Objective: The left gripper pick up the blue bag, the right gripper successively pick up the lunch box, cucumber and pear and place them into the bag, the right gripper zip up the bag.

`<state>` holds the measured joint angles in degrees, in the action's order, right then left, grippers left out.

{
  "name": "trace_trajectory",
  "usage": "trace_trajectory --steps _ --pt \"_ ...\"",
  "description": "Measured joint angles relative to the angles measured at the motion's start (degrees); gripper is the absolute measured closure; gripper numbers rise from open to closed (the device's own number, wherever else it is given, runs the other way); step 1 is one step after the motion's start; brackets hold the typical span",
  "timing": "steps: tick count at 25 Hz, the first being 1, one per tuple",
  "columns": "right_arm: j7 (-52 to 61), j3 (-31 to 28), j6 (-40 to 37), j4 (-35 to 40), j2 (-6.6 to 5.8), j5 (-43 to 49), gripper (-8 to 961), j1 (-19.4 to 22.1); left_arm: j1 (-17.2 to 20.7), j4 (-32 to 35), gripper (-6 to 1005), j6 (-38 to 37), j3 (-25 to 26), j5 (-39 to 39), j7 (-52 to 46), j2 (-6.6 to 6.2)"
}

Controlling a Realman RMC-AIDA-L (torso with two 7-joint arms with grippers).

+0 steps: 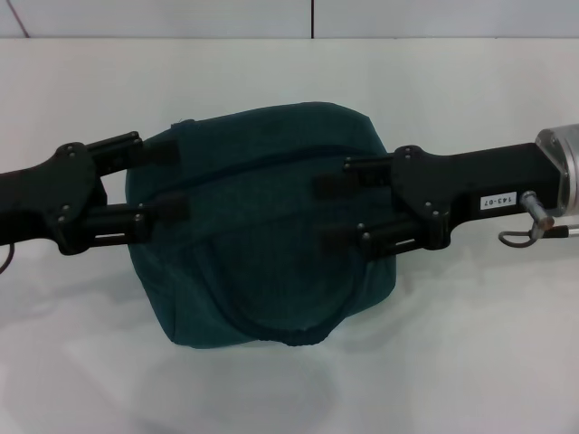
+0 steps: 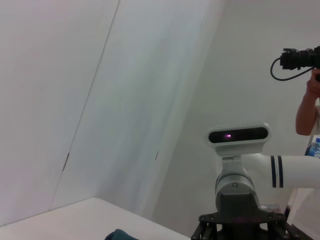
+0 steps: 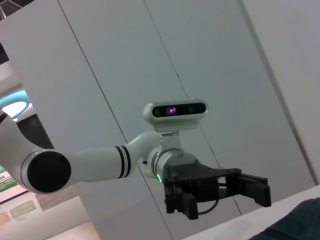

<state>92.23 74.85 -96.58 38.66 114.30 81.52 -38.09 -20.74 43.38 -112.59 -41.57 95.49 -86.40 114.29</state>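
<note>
The bag (image 1: 262, 226) sits mid-frame on a plain white worktop (image 1: 470, 362), grey wall panels (image 1: 181, 16) along the top edge. The left end effector (image 1: 158, 181) and right end effector (image 1: 330, 212) reach in from either side, fingers spread apart over the fabric; whether either grips it, I cannot tell.

a plain white surface (image 1: 470, 362) spreads under everything. the blue bag (image 1: 262, 226) lies on it, bulging, mouth drawn closed along its top. bare white shows on every side of the bag, out to the pale wall behind.
</note>
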Motion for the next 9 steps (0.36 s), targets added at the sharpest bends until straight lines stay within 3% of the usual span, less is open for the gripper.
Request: trace_trajectory --steps 9 --pt "-0.2 -0.3 0.0 0.2 -0.04 0.0 153 0.0 0.0 0.0 133 0.1 0.0 0.1 0.0 0.07"
